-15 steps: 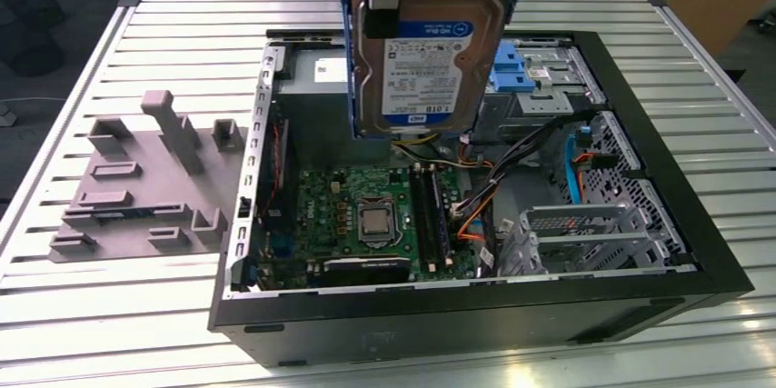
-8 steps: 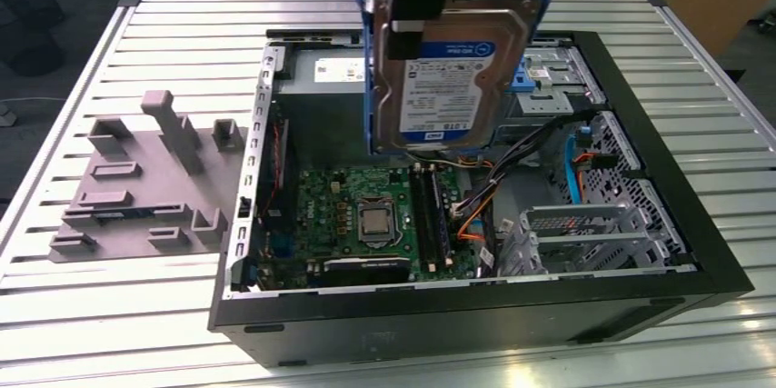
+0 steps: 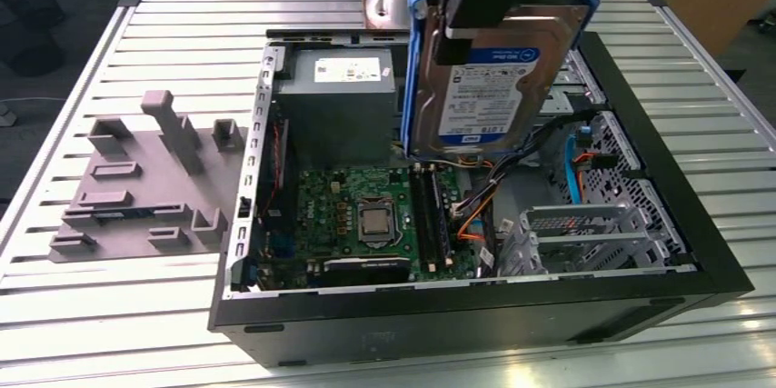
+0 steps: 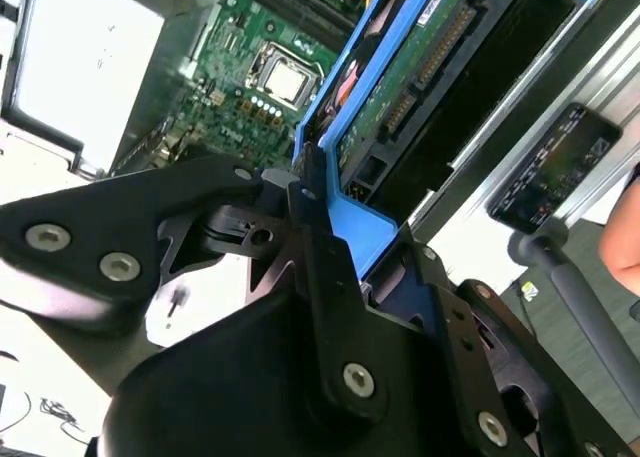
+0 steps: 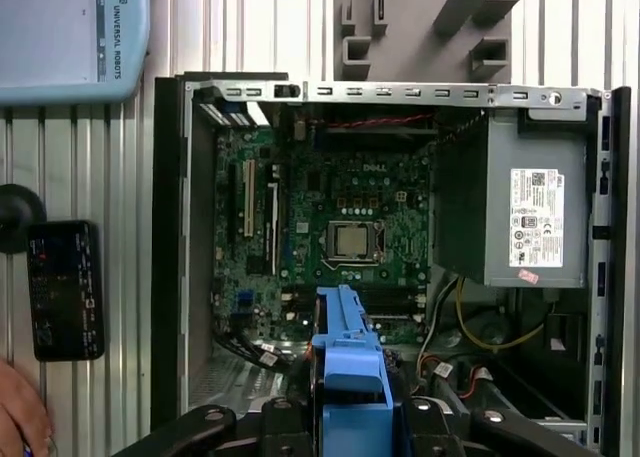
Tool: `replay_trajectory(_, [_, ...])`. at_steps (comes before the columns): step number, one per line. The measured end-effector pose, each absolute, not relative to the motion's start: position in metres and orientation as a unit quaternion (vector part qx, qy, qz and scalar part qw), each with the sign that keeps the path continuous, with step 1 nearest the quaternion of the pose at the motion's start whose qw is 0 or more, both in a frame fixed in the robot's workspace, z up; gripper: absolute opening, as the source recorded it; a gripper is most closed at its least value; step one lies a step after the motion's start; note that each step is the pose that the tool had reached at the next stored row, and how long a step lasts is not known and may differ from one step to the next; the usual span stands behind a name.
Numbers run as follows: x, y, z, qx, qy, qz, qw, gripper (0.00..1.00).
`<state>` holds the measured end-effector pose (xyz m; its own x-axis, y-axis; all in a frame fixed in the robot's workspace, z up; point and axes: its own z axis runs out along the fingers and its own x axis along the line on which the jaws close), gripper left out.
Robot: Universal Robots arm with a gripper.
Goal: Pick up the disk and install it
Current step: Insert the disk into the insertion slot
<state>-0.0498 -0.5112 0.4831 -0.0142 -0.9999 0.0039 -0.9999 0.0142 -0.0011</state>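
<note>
I see print on the disk (image 3: 495,88) label, the power supply (image 5: 533,217) sticker and the arm housing (image 5: 70,27).

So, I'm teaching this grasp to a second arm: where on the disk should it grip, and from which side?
Grip the blue bracket's end, coming from above, as the gripper does now. That end seems to stick out past the disk, which hangs upright over the open case, so its lower end is free.

beneath me an open black computer case (image 3: 485,320) lies on a slatted counter (image 3: 122,315), green motherboard (image 3: 352,202) and grey power supply (image 3: 333,102) inside; a grey fixture (image 3: 140,179) sits at the exterior view's left.
</note>
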Motion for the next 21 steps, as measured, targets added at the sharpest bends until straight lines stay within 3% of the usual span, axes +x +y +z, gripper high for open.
replay_trajectory(7, [-0.05, -0.531, 0.481, 0.702, -0.712, 0.002, 0.001, 0.36])
replay_trajectory(21, [-0.035, -0.534, 0.48, 0.702, -0.712, 0.002, 0.001, 0.36])
